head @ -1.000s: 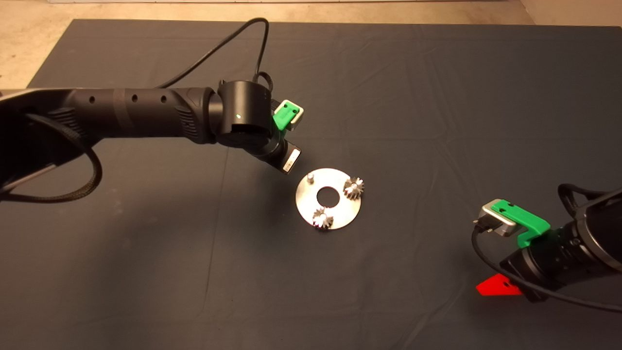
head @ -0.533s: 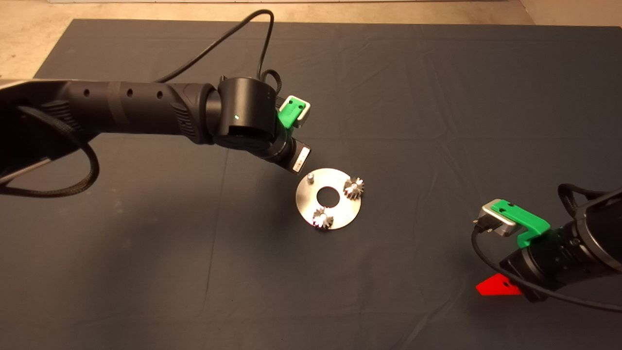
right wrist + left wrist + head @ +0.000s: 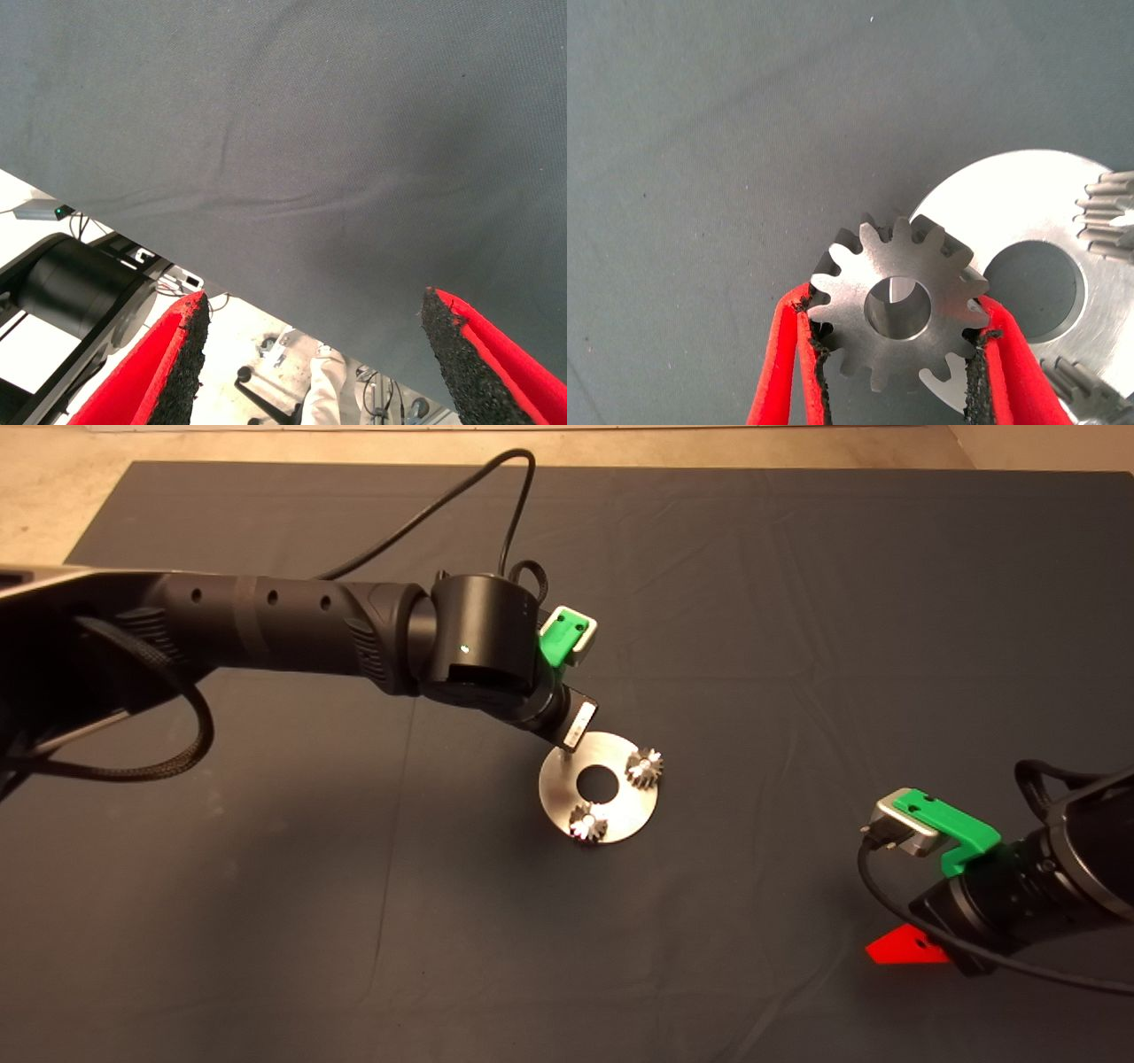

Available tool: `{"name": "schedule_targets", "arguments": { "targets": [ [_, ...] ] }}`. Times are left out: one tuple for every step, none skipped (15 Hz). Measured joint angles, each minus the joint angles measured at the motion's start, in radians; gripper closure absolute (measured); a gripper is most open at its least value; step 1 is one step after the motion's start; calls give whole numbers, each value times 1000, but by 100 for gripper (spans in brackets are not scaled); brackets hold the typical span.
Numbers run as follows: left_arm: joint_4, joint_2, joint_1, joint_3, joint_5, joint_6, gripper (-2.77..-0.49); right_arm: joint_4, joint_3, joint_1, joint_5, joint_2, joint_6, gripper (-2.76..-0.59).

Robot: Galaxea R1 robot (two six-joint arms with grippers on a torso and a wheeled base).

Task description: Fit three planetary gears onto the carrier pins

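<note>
A round silver disc point(image 3: 620, 808) with a centre hole lies mid-mat. Two planetary gears sit on its carrier pins, one at the right point(image 3: 646, 767) and one at the near edge point(image 3: 588, 822). My left gripper point(image 3: 897, 308) is shut on a third steel gear point(image 3: 859, 274) and holds it flat by its teeth over the far-left rim of the disc point(image 3: 1028, 204). A bright patch shows through that gear's hole. In the head view the left wrist point(image 3: 567, 722) hides the free pin. My right gripper point(image 3: 314, 305) is open with nothing between its fingers.
The right arm is parked at the mat's near right, with one red finger point(image 3: 904, 948) showing. Its wrist view looks across bare mat point(image 3: 292, 115) to the floor and equipment beyond the edge. A black cable point(image 3: 425, 514) loops behind the left arm.
The left arm has moved right and toward the disc with the gear. Its gripper now covers the free pin, which stood in plain sight before. The right arm has stayed put.
</note>
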Motion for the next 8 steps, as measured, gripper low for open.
{"name": "schedule_targets", "arguments": {
  "targets": [
    [-7,-1,0,0,2,0,-59,0,0,0,0,0,0,-176],
    [-8,-1,0,0,6,0,-59,0,0,0,0,0,0,-176],
    [-14,-1,0,0,5,0,-59,0,0,0,0,0,0,-176],
    [-21,0,1,0,4,0,-59,0,0,0,1,0,0,-176],
    [-21,0,0,0,4,0,-59,0,0,0,2,0,0,-176],
    [-21,0,0,0,3,0,-59,0,0,0,5,0,0,-176],
    [-21,0,4,0,3,0,-59,0,0,0,5,0,0,-176],
    [-21,0,11,0,3,0,-59,0,0,0,5,0,0,-176]
  ]
}}
